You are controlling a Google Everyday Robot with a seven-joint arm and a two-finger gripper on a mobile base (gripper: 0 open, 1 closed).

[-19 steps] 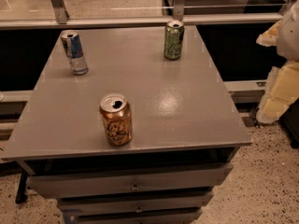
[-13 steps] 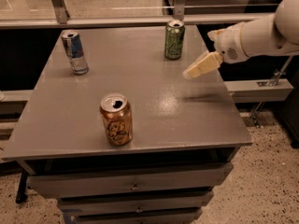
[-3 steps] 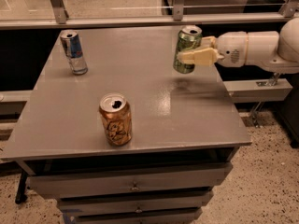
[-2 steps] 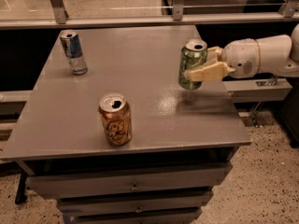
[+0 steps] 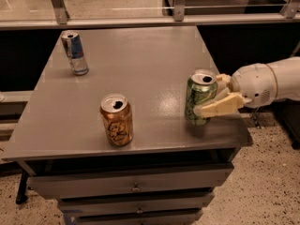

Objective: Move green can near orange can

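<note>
- The orange can point(image 5: 116, 121) stands well to the left of the gripper point(image 5: 206, 97), nearer the table's point(image 5: 140, 64) front edge; too long a sweep leftward would likely knock it over.
- The gripper is clamped on the green can point(image 5: 196, 95), upright by the right edge; a loose grip could tip it off.
- The arm point(image 5: 267, 81) reaches in level from the right.
- A slim blue can point(image 5: 75, 53) stands far left, behind.
</note>
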